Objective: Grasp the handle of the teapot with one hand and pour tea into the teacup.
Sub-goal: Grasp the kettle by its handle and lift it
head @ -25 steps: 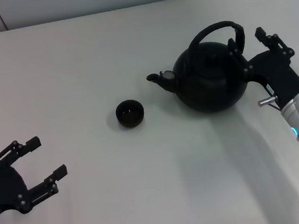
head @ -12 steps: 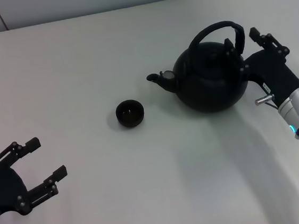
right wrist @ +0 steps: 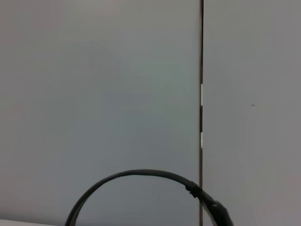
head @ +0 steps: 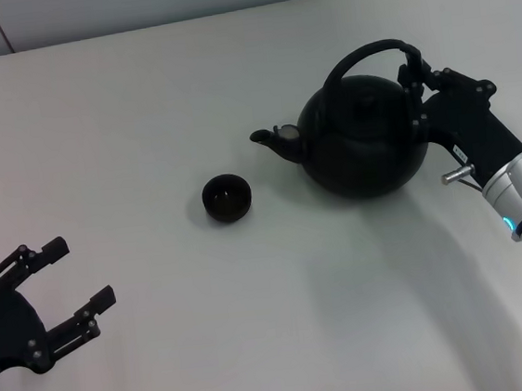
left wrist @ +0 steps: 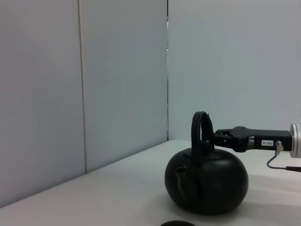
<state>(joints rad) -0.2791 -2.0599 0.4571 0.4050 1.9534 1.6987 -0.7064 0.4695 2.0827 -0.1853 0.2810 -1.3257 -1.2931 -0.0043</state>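
The matte-black teapot [head: 363, 143] stands right of the table's middle, with its stubby spout pointing left toward the small black teacup [head: 227, 197]. Its arched handle [head: 367, 51] stands upright. My right gripper [head: 417, 95] is at the handle's thick right side, fingers closed around the sleeve. In the left wrist view the teapot [left wrist: 207, 181], its handle [left wrist: 200, 127] and the right gripper [left wrist: 215, 139] show side on, and the teacup's rim [left wrist: 178, 223] is just in view. The right wrist view shows only the handle's arch [right wrist: 136, 174]. My left gripper [head: 80, 270] is open and empty at the near left.
The white table [head: 256, 327] ends at a wall along the far edge [head: 222, 3]. About a cup's width of table separates the spout from the teacup.
My right gripper moved left onto the handle and its fingers closed in. The teapot shifted slightly left. The left arm has barely moved.
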